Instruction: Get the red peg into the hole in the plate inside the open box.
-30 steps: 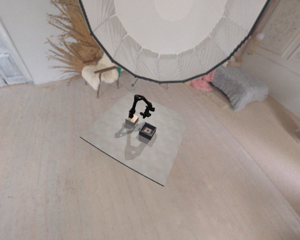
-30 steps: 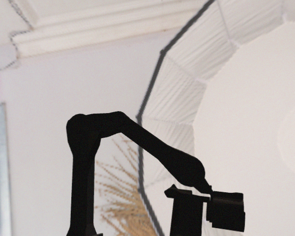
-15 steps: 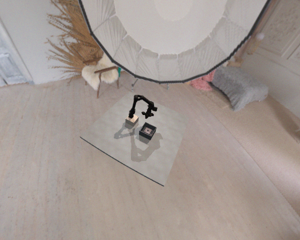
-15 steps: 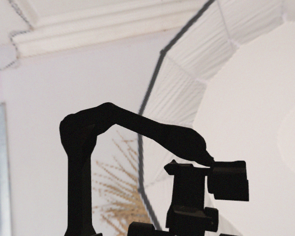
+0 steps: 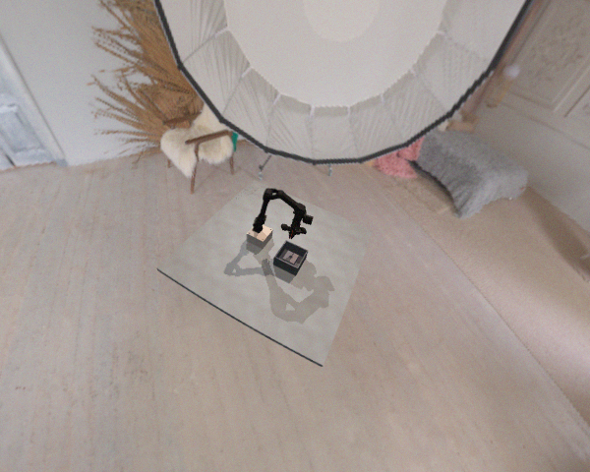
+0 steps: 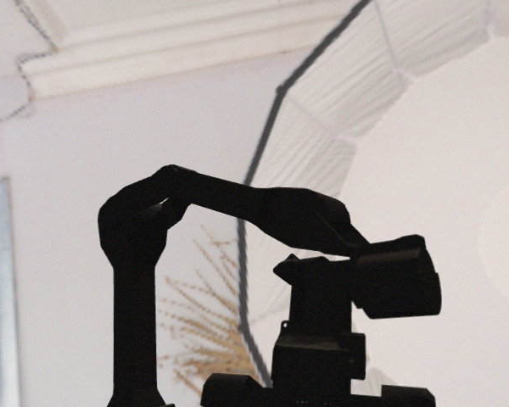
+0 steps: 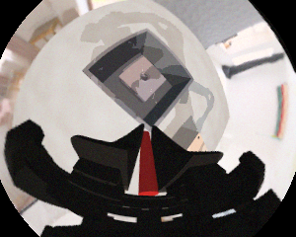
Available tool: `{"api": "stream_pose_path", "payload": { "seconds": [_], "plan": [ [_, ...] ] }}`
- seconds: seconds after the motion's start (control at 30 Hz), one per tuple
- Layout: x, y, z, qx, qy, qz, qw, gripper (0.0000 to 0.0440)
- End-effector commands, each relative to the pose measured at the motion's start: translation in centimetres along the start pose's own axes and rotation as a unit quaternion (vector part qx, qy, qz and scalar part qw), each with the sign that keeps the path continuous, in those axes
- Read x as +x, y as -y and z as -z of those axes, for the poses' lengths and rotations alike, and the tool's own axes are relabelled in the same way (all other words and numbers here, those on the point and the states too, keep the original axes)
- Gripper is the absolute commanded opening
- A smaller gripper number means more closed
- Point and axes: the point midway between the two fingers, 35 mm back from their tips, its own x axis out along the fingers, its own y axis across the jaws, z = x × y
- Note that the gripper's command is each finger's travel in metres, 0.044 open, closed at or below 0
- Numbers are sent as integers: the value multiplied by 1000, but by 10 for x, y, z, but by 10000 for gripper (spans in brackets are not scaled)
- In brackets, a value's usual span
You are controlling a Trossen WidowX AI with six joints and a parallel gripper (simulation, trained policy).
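From the top, the black jointed arm point(image 5: 284, 197) point(image 6: 220, 197) rises from a pale, tan-topped block point(image 5: 259, 234) point(image 7: 196, 143) on the light grey tabletop point(image 5: 218, 284) point(image 7: 54, 94), bends over, and carries its black claw point(image 5: 291, 235) point(image 7: 147, 127) above the tabletop, near the dark grey, square, open-topped box point(image 5: 281, 265) point(image 7: 109, 91). The box stands just beside the block, apart from it, and a pinkish square plate point(image 5: 286, 254) point(image 7: 133, 76) lies at its bottom. The arm's shadow spreads over the tabletop around the box. In the exterior view the arm stands upright at one side, reaches across and turns down at the wrist; the claw's fingertips, the box and the peg are out of the frame. The wrist view shows the claw clenched on the slender red peg point(image 7: 148, 170), which sits between the two dark fingers. The box lies beyond the fingertips, its plate showing a small dark hole point(image 7: 144, 77) near the middle. The peg is outside the hole, held in the claw; how high it hangs over the box I cannot tell.
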Motion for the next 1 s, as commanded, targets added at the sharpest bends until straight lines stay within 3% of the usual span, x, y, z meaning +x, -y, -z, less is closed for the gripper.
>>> {"api": "stream_pose_path", "payload": {
  "seconds": [0.0,0.53,0.87,0.97],
  "plan": [
    [4,-1,-16,11,2,-2,1000,0],
    [45,-3,-85,25,-14,-23,999,0],
    [81,-11,-106,-7,-33,-49,998,0],
    [92,-12,-105,-22,-45,-53,997,39]
  ]
}}
